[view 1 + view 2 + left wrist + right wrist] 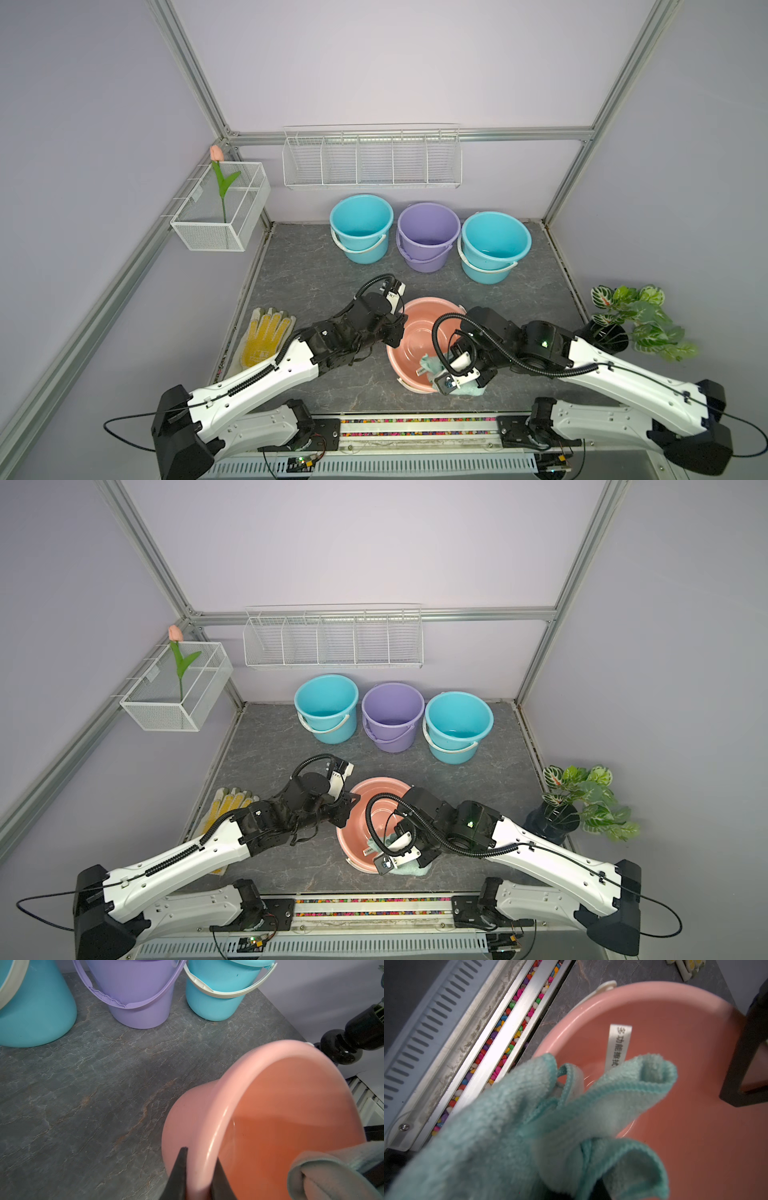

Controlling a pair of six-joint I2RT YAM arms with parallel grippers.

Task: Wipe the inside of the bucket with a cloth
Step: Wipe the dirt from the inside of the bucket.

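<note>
Top views: the pink bucket (415, 328) sits tilted near the counter's (316, 266) front edge. The right gripper (436, 370) is inside it.

Left wrist: the left gripper (200, 1178) is clamped across the rim. A slip would probably let the bucket drop level.

Right wrist: the right gripper is closed on the cloth (529, 1115) at the near wall. Loose folds overhanging the rim could snag.

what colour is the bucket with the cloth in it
The bucket is salmon pink, best seen in the left wrist view.
</note>
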